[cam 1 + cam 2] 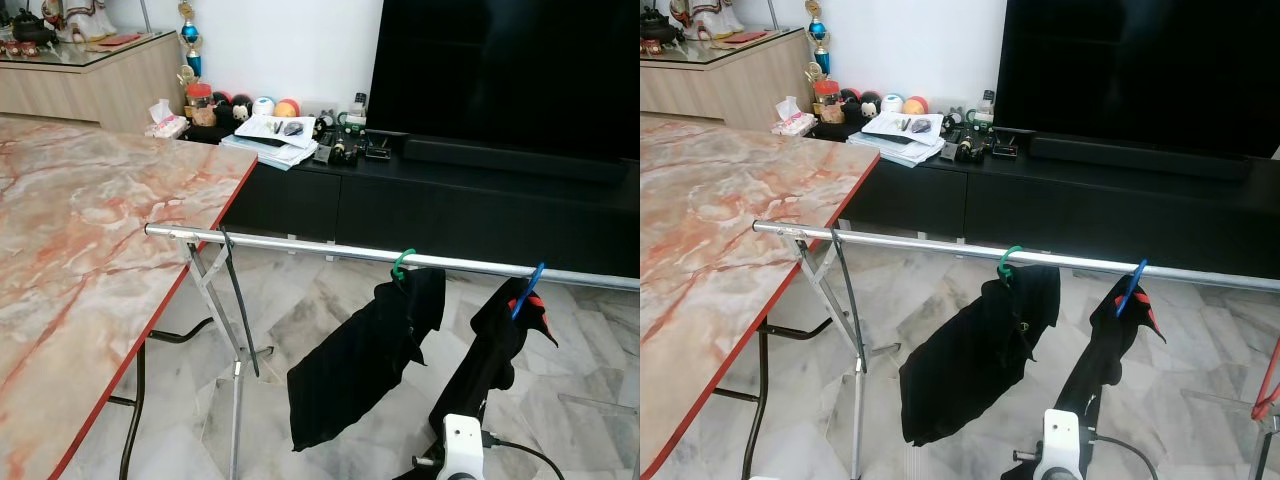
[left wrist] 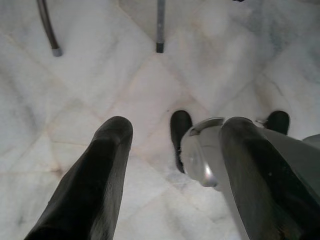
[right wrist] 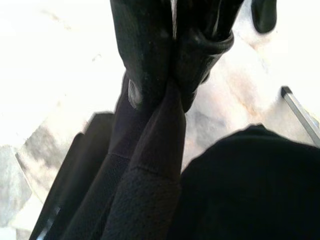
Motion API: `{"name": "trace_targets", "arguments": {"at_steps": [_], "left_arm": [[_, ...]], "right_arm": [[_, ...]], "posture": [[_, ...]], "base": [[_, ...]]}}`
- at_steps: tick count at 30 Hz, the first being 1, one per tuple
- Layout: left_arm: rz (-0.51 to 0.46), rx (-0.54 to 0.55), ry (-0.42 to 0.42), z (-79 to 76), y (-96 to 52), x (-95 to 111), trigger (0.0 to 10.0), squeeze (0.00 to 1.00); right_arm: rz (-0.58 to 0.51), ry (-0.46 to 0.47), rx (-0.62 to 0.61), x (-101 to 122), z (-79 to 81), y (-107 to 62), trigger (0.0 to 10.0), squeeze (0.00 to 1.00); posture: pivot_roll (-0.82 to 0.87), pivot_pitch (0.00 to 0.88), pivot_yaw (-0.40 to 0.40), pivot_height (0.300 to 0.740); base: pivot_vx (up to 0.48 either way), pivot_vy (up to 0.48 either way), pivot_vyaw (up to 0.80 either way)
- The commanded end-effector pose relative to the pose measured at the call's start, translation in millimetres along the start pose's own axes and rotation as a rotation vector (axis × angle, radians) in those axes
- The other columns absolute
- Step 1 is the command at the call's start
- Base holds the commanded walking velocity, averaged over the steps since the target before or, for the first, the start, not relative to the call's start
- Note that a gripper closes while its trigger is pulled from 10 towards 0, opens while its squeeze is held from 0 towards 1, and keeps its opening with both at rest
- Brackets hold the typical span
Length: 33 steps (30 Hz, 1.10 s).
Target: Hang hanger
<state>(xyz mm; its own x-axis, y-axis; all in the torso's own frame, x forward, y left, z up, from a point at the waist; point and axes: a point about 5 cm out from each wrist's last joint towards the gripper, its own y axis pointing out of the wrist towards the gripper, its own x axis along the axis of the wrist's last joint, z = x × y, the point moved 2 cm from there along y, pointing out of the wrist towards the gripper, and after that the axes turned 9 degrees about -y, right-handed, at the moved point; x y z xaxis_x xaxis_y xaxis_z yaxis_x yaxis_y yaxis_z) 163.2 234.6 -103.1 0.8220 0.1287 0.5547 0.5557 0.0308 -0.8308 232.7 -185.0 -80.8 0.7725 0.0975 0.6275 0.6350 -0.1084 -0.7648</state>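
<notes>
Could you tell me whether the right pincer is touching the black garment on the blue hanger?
Touching. In the right wrist view, the right pincer has its fingers closed on a fold of the black garment, pinching the cloth between them.

You have two hangers on one metal rail (image 1: 300, 244): a green hanger (image 1: 402, 264) and a blue hanger (image 1: 530, 287). Two black garments hang there, one (image 1: 362, 355) per hanger, the other (image 1: 490, 350) possibly partly hidden. One marble table (image 1: 80, 230) stands beside.
</notes>
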Motion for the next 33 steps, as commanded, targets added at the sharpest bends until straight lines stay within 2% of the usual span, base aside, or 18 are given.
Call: {"name": "trace_targets", "arguments": {"at_steps": [1,3,6,8,10,14,17,18,19,20,21,22,25,26,27,28,29,33], "left_arm": [[0.023,-0.002,0.008,1.1,-1.2,-6,10.0,0.0],[0.023,-0.003,0.008,0.3,-0.8,-5,10.0,0.0],[0.026,-0.017,0.011,-14.2,2.3,-7,10.0,0.0],[0.025,-0.032,0.015,-30.0,5.5,-6,10.0,0.0],[0.023,-0.037,0.016,-35.5,6.8,-4,10.0,0.0],[0.019,-0.043,0.019,-43.1,8.9,0,10.0,0.0],[0.015,-0.042,0.02,-42.3,9.7,4,10.0,0.0],[0.013,-0.04,0.02,-40.4,9.8,6,10.0,0.0],[0.013,-0.04,0.021,-39.9,9.8,7,10.0,0.0],[0.012,-0.039,0.021,-39.7,9.8,7,10.0,0.0],[0.012,-0.037,0.022,-38.6,9.7,7,10.0,0.0],[0.012,-0.035,0.022,-36.7,9.5,7,10.0,0.0],[0.014,-0.019,0.022,-23.5,7.4,8,10.0,0.0],[0.015,-0.014,0.021,-18.6,6.5,8,10.0,0.0],[0.015,-0.014,0.021,-18.6,6.5,8,10.0,0.0],[0.016,-0.003,0.02,-8.8,4.4,7,10.0,0.0],[0.017,0.0,0.019,-6.1,3.8,7,10.0,0.0],[0.02,0.003,0.02,-4.0,3.0,5,10.0,0.0]], "right_arm": [[0.058,-0.02,0.012,-14,2.8,-1.7,0.0,0.0],[0.085,-0.043,0.013,-19,2.5,-2.4,0.0,0.0],[0.107,-0.049,0.013,-25,1.9,-3.4,0.0,0.0],[0.108,-0.042,0.01,-26,1.6,-3.6,0.0,0.0],[0.107,-0.04,0.01,-26,1.3,-3.6,0.0,0.0],[0.084,-0.012,0.005,-23,0.1,-3.1,0.0,0.0],[0.058,0.011,0.003,-17,-0.6,-2.3,0.0,0.0],[0.039,0.024,0.0,-12,-1.8,-1.6,0.9,0.0],[0.028,0.031,-0.003,-9,-2.7,-1.1,2.6,0.0],[0.022,0.035,-0.005,-7,-3.2,-0.9,2.6,0.0],[0.011,0.034,-0.015,-4,-4.9,-0.4,9.0,0.0],[0.004,0.036,-0.019,-1,-5.9,-0.1,10.0,0.0],[-0.023,0.053,-0.015,6,-6.8,0.7,10.0,0.0],[-0.032,0.056,-0.01,8,-6.3,0.8,10.0,1.0],[-0.032,0.056,-0.01,8,-6.3,0.8,10.0,1.0],[-0.048,0.05,-0.004,11,-5.5,1.1,10.0,1.0],[-0.058,0.047,-0.009,14,-5.9,1.2,10.0,1.0],[-0.118,0.043,-0.041,26,-8.4,1.3,10.0,1.0]], "posture": [[0.21,0.0,-0.018,0.74],[0.21,0.0,-0.018,0.74],[0.21,0.0,-0.018,0.74],[0.21,0.0,-0.018,0.74],[0.21,0.0,-0.018,0.74],[0.21,0.0,-0.018,0.74],[0.21,0.0,-0.018,0.74],[0.21,0.0,-0.018,0.74],[0.21,0.0,-0.018,0.74],[0.21,0.0,-0.018,0.74],[0.21,0.0,-0.018,0.74],[0.21,0.0,-0.018,0.74],[0.21,0.0,-0.019,0.74],[0.21,0.0,-0.019,0.74],[0.21,0.0,-0.019,0.74],[0.21,0.0,-0.019,0.74],[0.21,0.0,-0.019,0.74],[0.21,0.0,-0.025,0.74]], "base": [[0.0,0.0,0.0],[0.0,0.0,0.0],[0.0,0.0,0.0],[0.0,0.0,0.0],[0.0,0.0,0.0],[0.0,0.0,0.0],[0.0,0.0,0.0],[0.0,0.0,0.0],[0.0,0.0,0.0],[0.0,0.0,0.0],[0.0,0.0,0.0],[0.0,0.0,0.0],[0.0,0.0,0.0],[0.0,0.0,0.0],[0.0,0.0,0.0],[0.0,0.0,0.0],[0.0,0.0,0.0],[0.0,0.0,0.0]]}}
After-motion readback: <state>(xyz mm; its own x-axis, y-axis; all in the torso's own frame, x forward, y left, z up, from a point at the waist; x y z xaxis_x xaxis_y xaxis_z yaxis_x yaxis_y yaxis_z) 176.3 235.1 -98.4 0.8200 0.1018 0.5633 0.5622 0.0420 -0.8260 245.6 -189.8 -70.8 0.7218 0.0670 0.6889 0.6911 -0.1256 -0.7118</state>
